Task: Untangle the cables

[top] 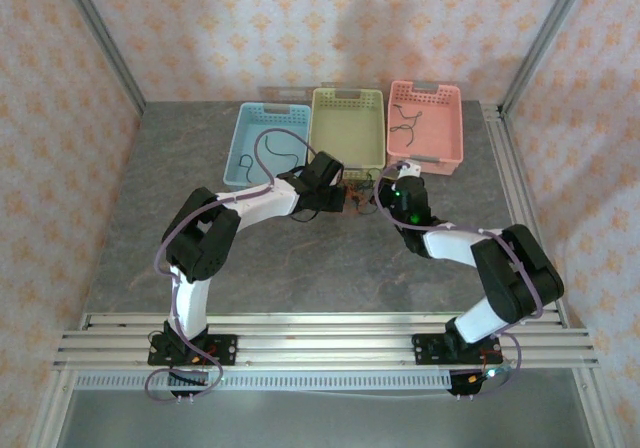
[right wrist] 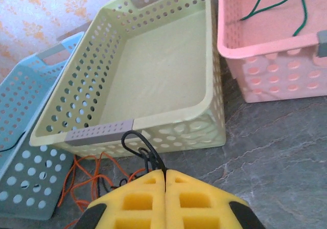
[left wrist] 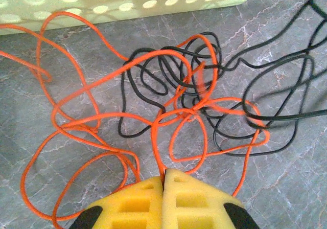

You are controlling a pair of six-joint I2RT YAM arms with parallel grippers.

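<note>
Both arms are folded in toward the middle of the grey table (top: 300, 273). The left one elbows out to its side and lays its forearm across to the right, while the right one elbows out the other way and reaches back in. That puts the left gripper (top: 343, 193) and right gripper (top: 386, 185) near each other, just in front of the green basket (top: 318, 128), with the cables (top: 359, 198) bunched between them.

On my left wrist cam the left gripper (left wrist: 164, 172) has its yellow pads pressed together, and the orange cable (left wrist: 186, 115) runs straight into the seam, so it's pinched there. The rest of it sprawls in loops ahead of the pads, knotted up with the black cable (left wrist: 286, 118).

The right gripper (right wrist: 165, 173) is closed too, with a loop of black cable (right wrist: 150, 155) poking out of the tip, right at the basket's near wall (right wrist: 173, 134). Orange loops (right wrist: 76, 188) lie on the table to its left.
</note>
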